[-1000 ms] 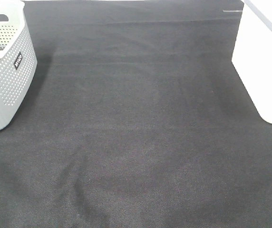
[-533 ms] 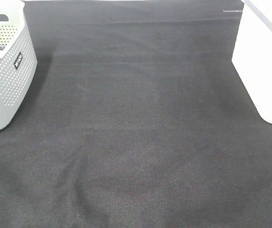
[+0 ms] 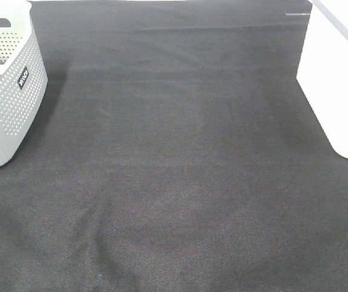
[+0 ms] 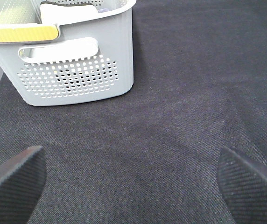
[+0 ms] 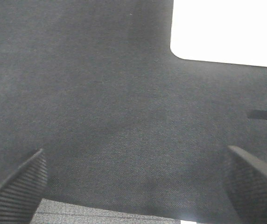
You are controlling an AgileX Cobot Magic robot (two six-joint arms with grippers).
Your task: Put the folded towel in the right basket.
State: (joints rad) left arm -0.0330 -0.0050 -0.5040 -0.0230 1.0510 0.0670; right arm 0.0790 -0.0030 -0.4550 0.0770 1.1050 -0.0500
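Note:
No folded towel lies on the black cloth. The right basket (image 3: 339,79) is white and stands at the table's right edge; it also shows in the right wrist view (image 5: 227,30). My right gripper (image 5: 134,150) is open and empty, high over the cloth, short of that basket. My left gripper (image 4: 129,154) is open and empty, facing the grey perforated left basket (image 4: 77,70). A white folded thing (image 4: 68,11) lies inside that basket and a yellow strip (image 4: 19,32) rests on its rim. I cannot tell whether either is the towel. Neither gripper shows in the exterior high view.
The grey left basket (image 3: 6,91) stands at the far left of the table. A black cloth (image 3: 180,170) covers the table, with slight wrinkles near the front left. A dark strip (image 5: 264,115) lies on the cloth near the white basket.

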